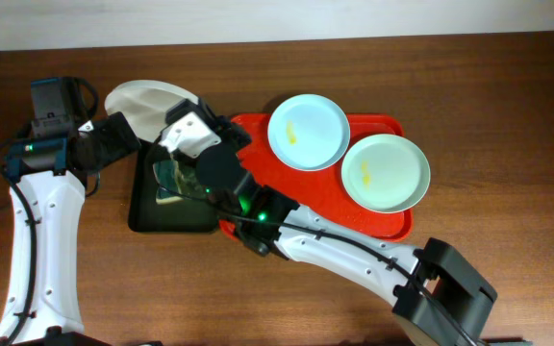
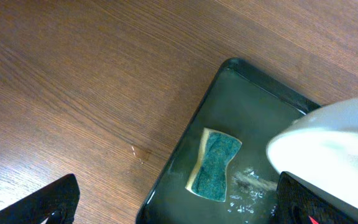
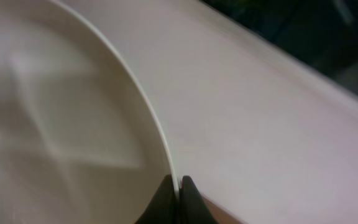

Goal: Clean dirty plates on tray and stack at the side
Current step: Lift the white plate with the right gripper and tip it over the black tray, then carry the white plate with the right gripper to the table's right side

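The right gripper (image 3: 179, 186) gripped the white plate (image 3: 55, 124) by its rim. The left gripper (image 2: 178, 208) stood fully open, holding nothing.

The worktop (image 1: 508, 86) is mid-brown wood with fine, darker grain streaks. The large tray (image 1: 378, 119) is bright red. The blue plate (image 1: 308, 131) is a pale sky shade with a small yellowish smear near its middle. The green plate (image 1: 385, 171) is pale mint, also marked with a yellowish smear. The white plate (image 1: 142, 101) is plain off-white. The small tray (image 1: 147, 207) is a very dark green-black with a wet sheen. The sponge (image 2: 214, 165) has a teal-green face over a pale yellow layer. The left arm (image 1: 41, 231) and right arm (image 1: 344, 255) are white with black joints, each showing a small green light.
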Action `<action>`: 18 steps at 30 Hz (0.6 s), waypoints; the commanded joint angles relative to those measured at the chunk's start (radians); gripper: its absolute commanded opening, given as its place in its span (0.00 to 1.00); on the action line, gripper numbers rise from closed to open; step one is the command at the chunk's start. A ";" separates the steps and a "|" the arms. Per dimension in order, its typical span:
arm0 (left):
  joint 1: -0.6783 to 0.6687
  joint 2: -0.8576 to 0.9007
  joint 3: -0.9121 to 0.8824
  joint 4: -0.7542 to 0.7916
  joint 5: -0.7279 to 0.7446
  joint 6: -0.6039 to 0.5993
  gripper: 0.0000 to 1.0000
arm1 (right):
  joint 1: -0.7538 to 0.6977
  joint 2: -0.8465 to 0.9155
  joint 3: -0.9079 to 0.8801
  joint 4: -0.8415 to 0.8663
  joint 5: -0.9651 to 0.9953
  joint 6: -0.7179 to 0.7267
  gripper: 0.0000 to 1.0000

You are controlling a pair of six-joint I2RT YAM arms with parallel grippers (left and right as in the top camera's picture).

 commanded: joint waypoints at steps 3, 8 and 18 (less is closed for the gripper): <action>0.003 -0.004 0.016 -0.001 -0.008 -0.013 0.99 | 0.015 -0.002 0.013 0.136 0.066 -0.312 0.04; 0.003 -0.004 0.016 -0.001 -0.008 -0.013 1.00 | 0.015 -0.002 0.013 0.210 0.068 -0.346 0.04; 0.003 -0.004 0.016 -0.001 -0.008 -0.013 0.99 | 0.012 -0.002 0.013 0.236 0.071 -0.337 0.04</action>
